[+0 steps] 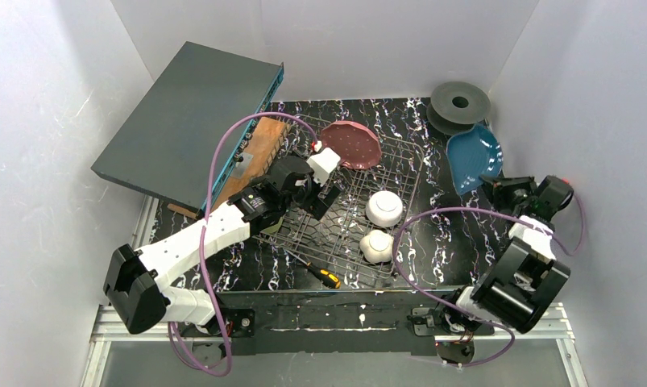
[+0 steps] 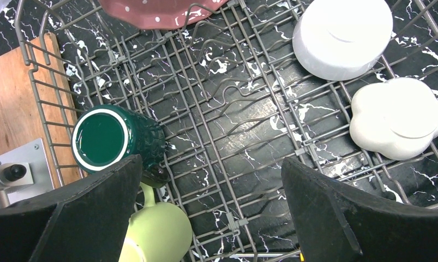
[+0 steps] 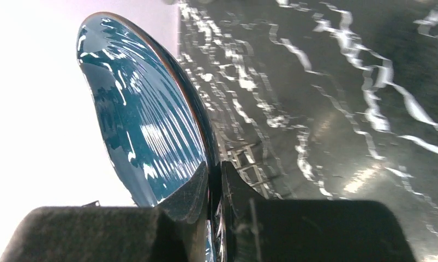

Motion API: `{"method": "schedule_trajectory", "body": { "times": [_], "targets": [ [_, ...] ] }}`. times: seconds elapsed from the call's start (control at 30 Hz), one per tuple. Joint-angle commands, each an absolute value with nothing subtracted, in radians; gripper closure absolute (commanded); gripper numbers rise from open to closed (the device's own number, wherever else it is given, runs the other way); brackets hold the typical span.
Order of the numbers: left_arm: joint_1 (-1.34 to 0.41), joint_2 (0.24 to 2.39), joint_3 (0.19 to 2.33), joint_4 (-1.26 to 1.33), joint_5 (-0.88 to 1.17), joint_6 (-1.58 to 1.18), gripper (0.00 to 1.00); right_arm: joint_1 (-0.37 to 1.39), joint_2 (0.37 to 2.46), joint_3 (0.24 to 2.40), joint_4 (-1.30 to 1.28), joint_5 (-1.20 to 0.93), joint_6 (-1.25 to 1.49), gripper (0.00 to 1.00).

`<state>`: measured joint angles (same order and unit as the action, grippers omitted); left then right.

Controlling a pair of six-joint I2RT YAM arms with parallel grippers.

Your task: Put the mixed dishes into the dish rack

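The dish rack sits mid-table with the pink speckled plate leaning at its far end, a white bowl and a small white cup upside down at its right. In the left wrist view the dark green mug and the pale yellow-green mug lie in the rack's left side. My left gripper hovers open above the rack floor, holding nothing. My right gripper is shut on the rim of the blue leaf-shaped dish, which sits right of the rack.
A black spool disc stands behind the blue dish. A yellow-black screwdriver lies by the rack's near edge. A brown wooden board and a big dark grey box lean at the left. White walls enclose the table.
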<state>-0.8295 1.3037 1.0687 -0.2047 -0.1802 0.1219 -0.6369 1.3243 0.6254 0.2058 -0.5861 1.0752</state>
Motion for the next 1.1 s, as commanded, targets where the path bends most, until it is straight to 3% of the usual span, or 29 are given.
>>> {"method": "schedule_trajectory", "body": {
  "times": [0.0,0.6,1.07],
  "targets": [
    [-0.835,1.314,1.095,-0.218,-0.208,0.132,0.01,-0.575,1.168,0.787,0.221,-0.645,1.090,0.99],
    [-0.834,1.270,1.084,-0.207,-0.236,0.135,0.01,-0.070,1.090,1.106,-0.179,-0.229,0.623,0.99],
    [-0.835,1.201,1.049,-0.156,-0.378,0.133,0.01,0.370,1.203,1.265,-0.156,0.109,0.244,0.99]
  ]
}}
